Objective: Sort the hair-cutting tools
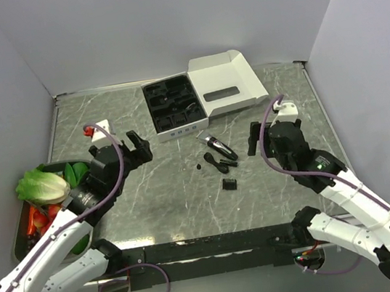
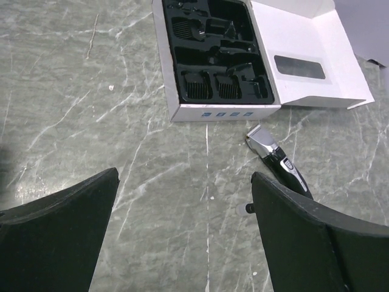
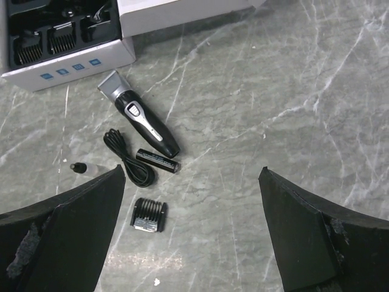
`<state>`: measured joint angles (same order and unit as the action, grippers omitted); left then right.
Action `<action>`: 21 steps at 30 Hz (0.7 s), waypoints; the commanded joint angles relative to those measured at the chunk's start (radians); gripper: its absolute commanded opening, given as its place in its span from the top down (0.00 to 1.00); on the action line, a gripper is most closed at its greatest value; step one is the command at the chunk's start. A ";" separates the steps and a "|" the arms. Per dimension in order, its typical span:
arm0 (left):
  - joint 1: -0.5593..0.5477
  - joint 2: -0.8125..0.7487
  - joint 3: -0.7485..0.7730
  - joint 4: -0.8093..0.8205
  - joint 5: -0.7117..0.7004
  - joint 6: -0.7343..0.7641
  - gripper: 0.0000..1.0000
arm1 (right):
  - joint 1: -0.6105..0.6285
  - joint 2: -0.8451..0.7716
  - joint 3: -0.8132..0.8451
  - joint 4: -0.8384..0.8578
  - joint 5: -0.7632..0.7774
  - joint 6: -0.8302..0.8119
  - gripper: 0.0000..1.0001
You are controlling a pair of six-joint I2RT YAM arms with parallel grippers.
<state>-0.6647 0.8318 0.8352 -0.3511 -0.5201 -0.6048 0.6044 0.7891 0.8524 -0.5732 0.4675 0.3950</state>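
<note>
The black-and-silver clipper (image 1: 215, 145) lies on the marble table in front of the white box, and shows in the left wrist view (image 2: 278, 161) and right wrist view (image 3: 138, 121). Beside it lie a coiled black cord (image 3: 127, 158), a black cylinder (image 3: 158, 161), a black comb attachment (image 3: 149, 215) and a tiny capped bottle (image 3: 82, 168). More comb attachments (image 2: 196, 88) sit in the box's black insert. My left gripper (image 1: 139, 147) (image 2: 185, 176) is open and empty, left of the tools. My right gripper (image 1: 256, 139) (image 3: 191, 172) is open and empty, right of them.
The white box (image 1: 181, 129) with its lid (image 1: 226, 86) open stands at the back centre. A basket (image 1: 21, 232) of vegetables with a lettuce (image 1: 41, 185) sits at the left edge. A small white-and-red cable mount sits on top of my left gripper. Grey walls enclose the table.
</note>
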 commanded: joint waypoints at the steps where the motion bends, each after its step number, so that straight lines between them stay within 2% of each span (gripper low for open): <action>1: -0.004 0.033 0.065 -0.069 0.012 0.008 0.03 | 0.011 0.014 0.092 -0.054 0.020 -0.082 0.00; 8: -0.004 0.030 0.030 -0.103 0.011 -0.030 0.03 | 0.069 0.130 0.195 -0.105 -0.085 -0.157 0.00; 13: -0.004 0.050 0.048 -0.117 0.019 -0.036 0.03 | 0.098 0.315 0.290 -0.108 -0.014 -0.179 0.00; 17: -0.003 0.105 0.065 -0.100 -0.014 -0.046 0.03 | 0.083 0.393 0.335 -0.048 -0.059 -0.193 0.00; 21: 0.043 0.234 0.184 -0.104 -0.020 -0.039 0.01 | 0.058 0.466 0.379 -0.037 -0.093 -0.160 0.00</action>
<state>-0.6579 0.9619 0.8902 -0.4618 -0.5228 -0.6369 0.6861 1.2274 1.1515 -0.6449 0.3943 0.2291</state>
